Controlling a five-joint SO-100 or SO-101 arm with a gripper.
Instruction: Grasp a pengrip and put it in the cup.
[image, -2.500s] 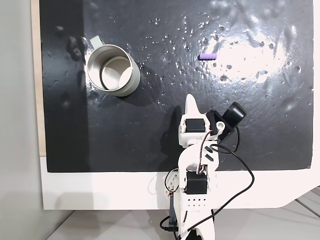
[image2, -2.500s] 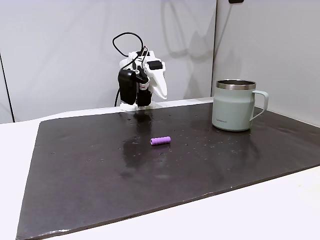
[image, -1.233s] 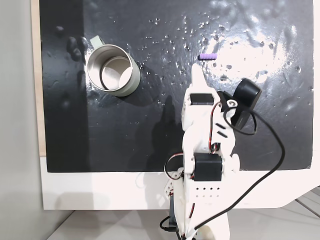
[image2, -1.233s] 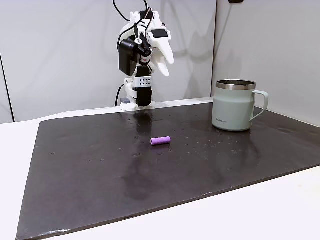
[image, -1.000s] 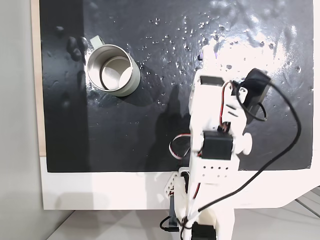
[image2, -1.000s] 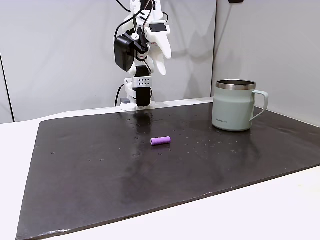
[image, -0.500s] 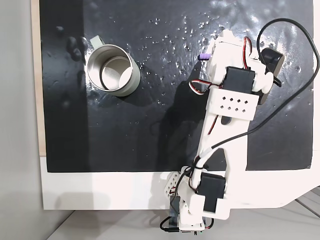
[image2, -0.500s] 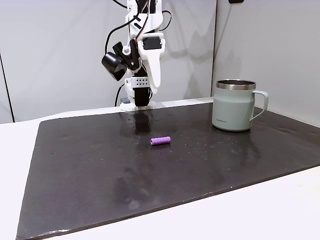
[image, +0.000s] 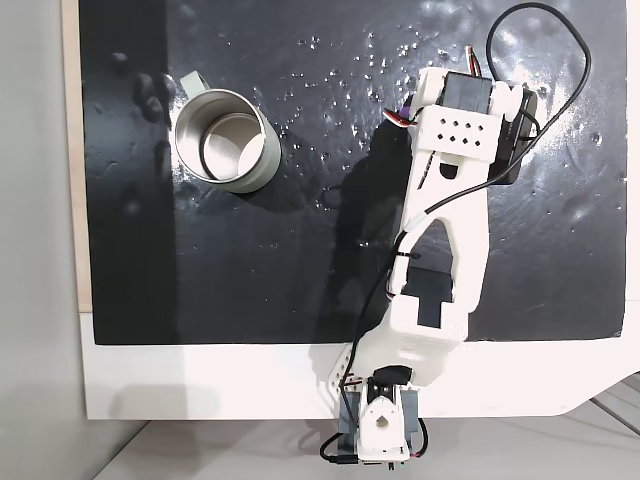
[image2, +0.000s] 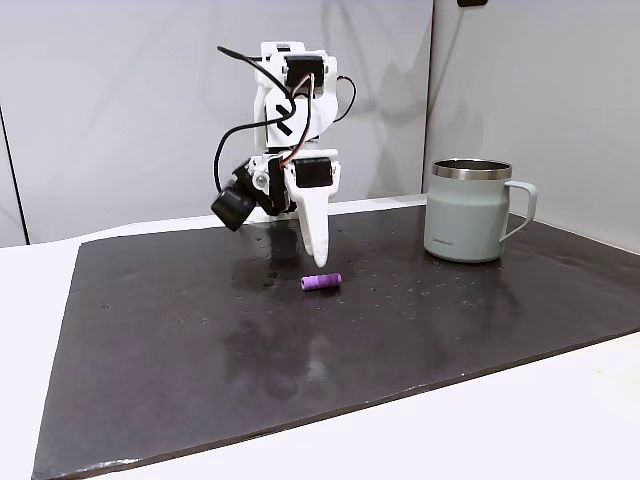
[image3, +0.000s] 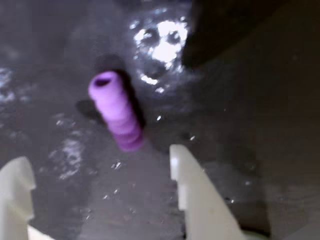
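Note:
The purple pengrip (image2: 322, 282) lies on its side on the black mat, about mid-table in a fixed view. In the wrist view the pengrip (image3: 116, 112) lies just ahead of the gap between my two white fingers. My gripper (image3: 98, 157) is open with nothing in it. Seen from the side, the gripper (image2: 318, 258) points down and hovers just above the pengrip without touching it. From above, the arm covers most of the pengrip (image: 404, 112), leaving a sliver showing. The silvery-grey cup (image: 225, 140) stands upright and empty at the mat's left; the cup (image2: 467, 215) is well apart from the gripper.
The black mat (image: 250, 260) is glossy and dotted with small droplets or bumps. It lies on a white table (image: 200, 385) with the arm's base at the near edge. A pale wall (image2: 120, 100) stands behind the arm.
The arm has unfolded from its base, reached out across the mat and lowered. The gripper now hangs right over the pengrip. Pengrip and cup have not moved.

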